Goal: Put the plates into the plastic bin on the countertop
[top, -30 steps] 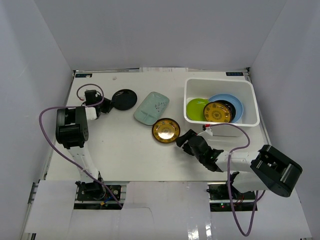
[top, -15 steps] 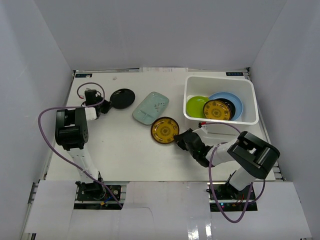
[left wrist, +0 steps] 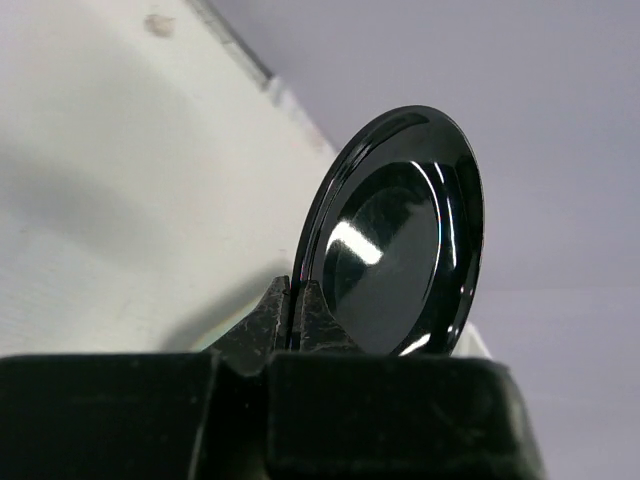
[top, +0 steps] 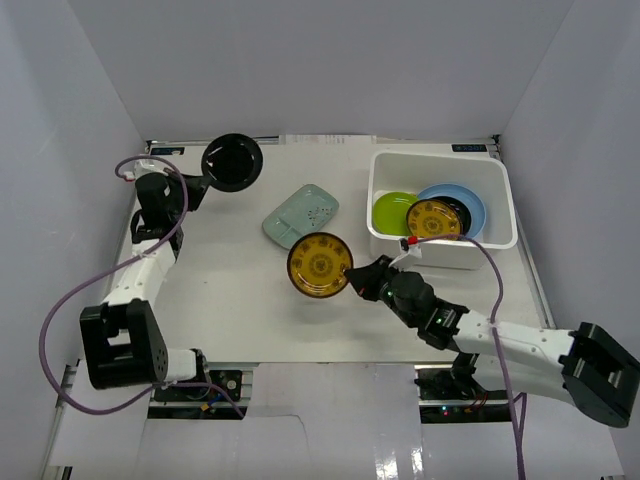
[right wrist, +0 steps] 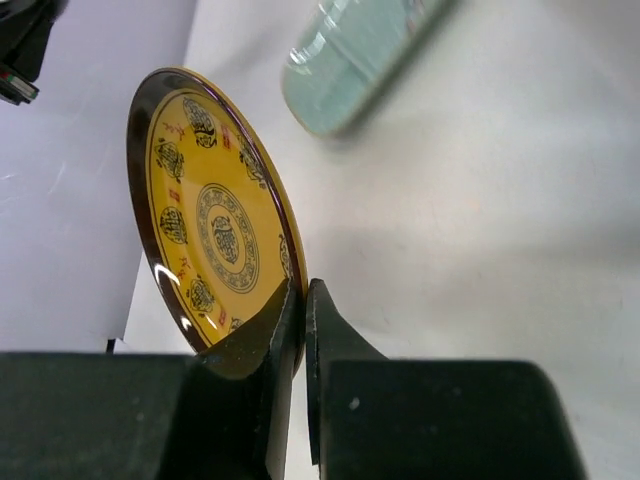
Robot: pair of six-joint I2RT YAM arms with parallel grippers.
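My left gripper (top: pixel 196 180) (left wrist: pixel 296 300) is shut on the rim of a glossy black plate (top: pixel 232 161) (left wrist: pixel 400 255), lifted above the countertop (top: pixel 220 290) at the back left. My right gripper (top: pixel 356 281) (right wrist: pixel 303 300) is shut on the rim of a dark plate with a gold centre (top: pixel 319 265) (right wrist: pixel 215 235), raised over the middle. A pale grey-green rounded-rectangular plate (top: pixel 301 215) (right wrist: pixel 355 50) lies flat between them. The white plastic bin (top: pixel 444 250) at the back right holds a lime-green plate (top: pixel 391 214), a light-blue plate (top: pixel 470 205) and another gold-centred plate (top: pixel 433 221).
Grey-white walls close in the countertop on three sides. The right arm (top: pixel 500 335) stretches along the near right edge, with its purple cable (top: pixel 492 270) looping past the bin's front wall. The left arm (top: pixel 140 270) runs along the left edge.
Both grippers closed on their plates and lifted them off the countertop. The left arm swung toward the back with the black plate; the right arm raised the gold-centred plate.
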